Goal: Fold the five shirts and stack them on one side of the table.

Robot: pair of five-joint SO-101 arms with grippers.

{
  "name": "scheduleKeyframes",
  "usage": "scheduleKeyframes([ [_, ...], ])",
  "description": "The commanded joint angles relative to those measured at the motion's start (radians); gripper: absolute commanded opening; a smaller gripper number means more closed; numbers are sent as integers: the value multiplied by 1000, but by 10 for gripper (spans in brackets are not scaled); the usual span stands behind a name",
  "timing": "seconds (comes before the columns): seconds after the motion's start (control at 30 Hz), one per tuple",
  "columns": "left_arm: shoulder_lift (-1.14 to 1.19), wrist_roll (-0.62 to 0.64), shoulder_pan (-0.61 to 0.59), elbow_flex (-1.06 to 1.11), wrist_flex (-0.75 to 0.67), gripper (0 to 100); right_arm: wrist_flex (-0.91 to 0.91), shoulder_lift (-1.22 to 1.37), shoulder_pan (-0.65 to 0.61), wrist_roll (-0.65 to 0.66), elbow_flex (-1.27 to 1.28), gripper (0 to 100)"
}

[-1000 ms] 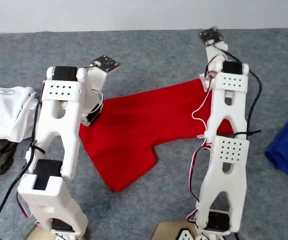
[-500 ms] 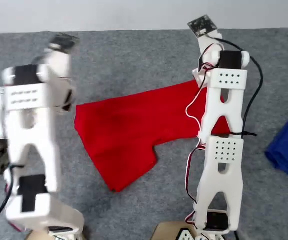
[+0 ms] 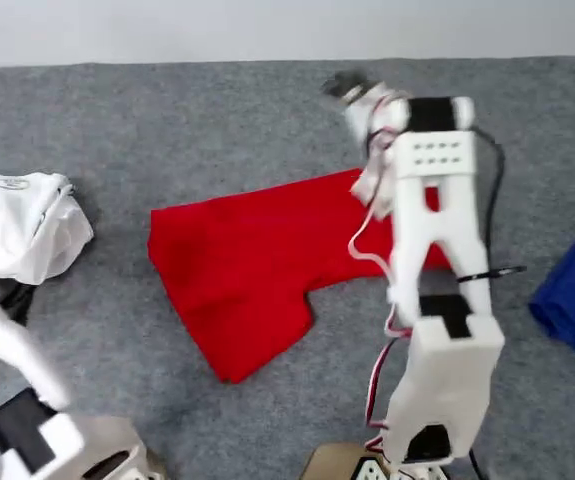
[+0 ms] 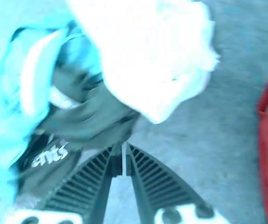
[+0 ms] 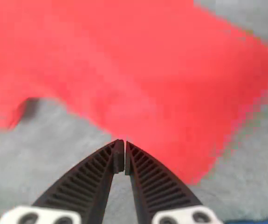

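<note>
Grey table (image 3: pixel 267 110), dark shirt (image 4: pixel 82 126) beside white shirt (image 4: pixel 147 51)

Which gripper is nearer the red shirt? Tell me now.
Right. The right gripper hangs at the red shirt's edge; the left gripper is off beside the white shirt.

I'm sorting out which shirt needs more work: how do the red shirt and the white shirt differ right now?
The red shirt lies spread flat mid-table; the white shirt is bunched in a heap near the edge. The red shirt lies alone on the grey table; the white shirt rests against a dark garment. Both lie loose, neither neatly folded.
</note>
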Motion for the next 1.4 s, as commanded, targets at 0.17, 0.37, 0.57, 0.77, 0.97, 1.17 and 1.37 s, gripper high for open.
scheduleKeyframes([
  [0.17, 163, 8, -180, -35, -37, 33, 41, -323, -265, 218, 339, 193],
  [0.37, 227, 8, -218, -36, -64, 33, 36, -483, -453, 328, 574, 230],
  [0.57, 229, 9, -213, -36, -63, 33, -50, -527, -605, 336, 749, 231],
  [0.77, 229, 9, -218, -33, -57, 33, -142, -524, -707, 331, 847, 271],
  [0.97, 229, 9, -219, -33, -57, 33, -349, -524, -728, 334, 1005, 271],
  [1.17, 229, 9, -219, -31, -57, 33, -483, -522, -728, 334, 1106, 270],
  [1.37, 229, 9, -219, -30, -41, 33, -564, -444, -722, 333, 1114, 220],
])
